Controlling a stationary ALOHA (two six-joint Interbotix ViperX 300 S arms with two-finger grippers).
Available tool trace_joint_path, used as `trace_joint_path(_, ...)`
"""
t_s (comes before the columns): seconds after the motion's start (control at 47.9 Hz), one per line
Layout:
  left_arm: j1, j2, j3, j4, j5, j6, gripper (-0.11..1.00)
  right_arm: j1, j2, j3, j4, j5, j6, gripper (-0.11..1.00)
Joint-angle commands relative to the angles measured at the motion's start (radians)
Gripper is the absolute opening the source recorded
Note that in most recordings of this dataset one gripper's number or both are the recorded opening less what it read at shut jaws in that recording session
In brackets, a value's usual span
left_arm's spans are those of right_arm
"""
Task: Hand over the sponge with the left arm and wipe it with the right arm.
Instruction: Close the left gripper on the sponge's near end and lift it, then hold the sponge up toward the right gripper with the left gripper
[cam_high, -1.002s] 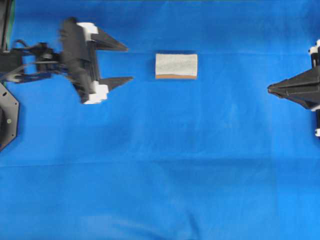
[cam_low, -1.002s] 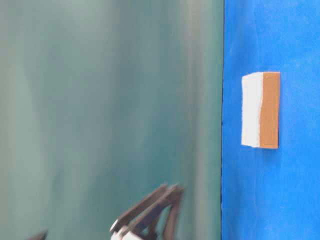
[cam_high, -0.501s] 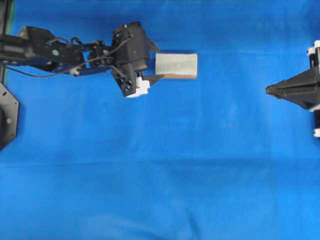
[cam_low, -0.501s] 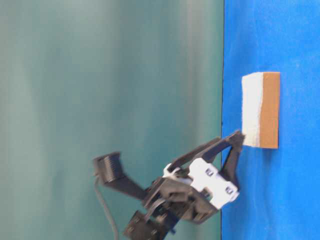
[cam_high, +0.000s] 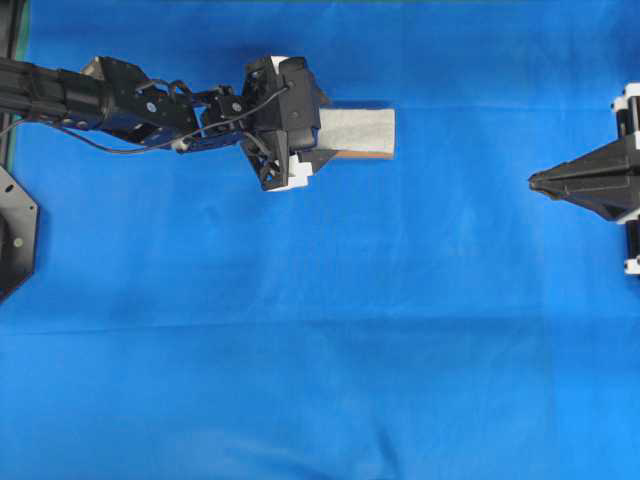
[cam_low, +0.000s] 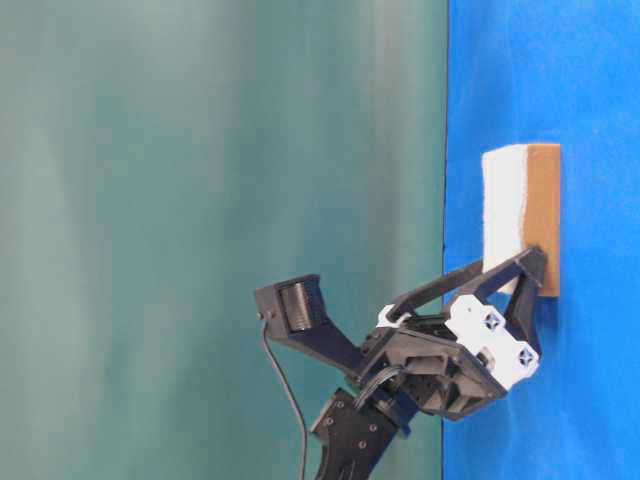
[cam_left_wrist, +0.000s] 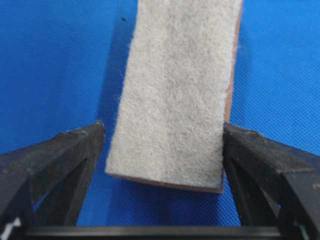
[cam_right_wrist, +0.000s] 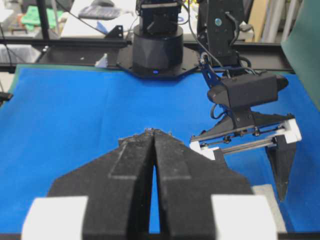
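Sponge (cam_high: 356, 131) is lying flat on the blue cloth (cam_high: 320, 330), grey side up, in the far-centre part of the overhead view. Left gripper (cam_left_wrist: 162, 137) is straddling its near end, jaws wide apart, gripping nothing yet. Right gripper (cam_high: 535, 181) is sitting well apart, jaws pressed together, empty. A teal backdrop (cam_low: 220, 200) is filling the table-level view; desks and cables are showing behind the arm bases.

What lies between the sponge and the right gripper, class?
Nothing: in the overhead view only bare blue cloth separates the sponge from the shut right gripper.
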Motion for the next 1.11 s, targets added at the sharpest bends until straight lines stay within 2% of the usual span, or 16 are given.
trace_joint_path(0.0, 0.008, -0.012, -0.015, 0.000, -0.008, 0.003, 0.94, -0.002, 0.009, -0.023, 0.000, -0.009, 0.002, 0.00)
trace_joint_path(0.167, 0.008, -0.014, -0.017, -0.003, 0.011, 0.002, 0.93, -0.002, 0.009, -0.023, 0.000, -0.009, 0.002, 0.00)
trace_joint_path(0.23, 0.008, -0.017, -0.017, -0.005, 0.025, 0.002, 0.87, -0.002, 0.009, -0.023, 0.000, -0.008, 0.002, 0.00)
trace_joint_path(0.292, 0.003, -0.018, -0.015, -0.005, 0.029, 0.002, 0.75, -0.002, 0.009, -0.023, 0.000, -0.006, 0.002, 0.00)
trace_joint_path(0.48, -0.002, -0.031, -0.012, -0.005, 0.038, -0.002, 0.26, -0.002, 0.009, -0.023, 0.000, -0.005, 0.002, 0.00)
trace_joint_path(0.522, -0.002, -0.040, -0.012, -0.005, 0.043, -0.002, 0.21, -0.002, 0.009, -0.021, 0.000, -0.003, 0.002, 0.00)
trace_joint_path(0.814, -0.028, -0.192, -0.011, -0.006, 0.190, -0.018, 0.19, -0.002, 0.011, -0.023, -0.002, -0.005, 0.002, 0.00)
trace_joint_path(1.002, -0.084, -0.334, -0.002, -0.006, 0.313, -0.097, 0.19, -0.002, 0.011, -0.026, 0.000, -0.005, -0.002, 0.00)
trace_joint_path(1.086, -0.133, -0.391, 0.011, -0.006, 0.345, -0.138, 0.19, -0.002, 0.012, -0.026, 0.000, -0.005, -0.002, 0.00)
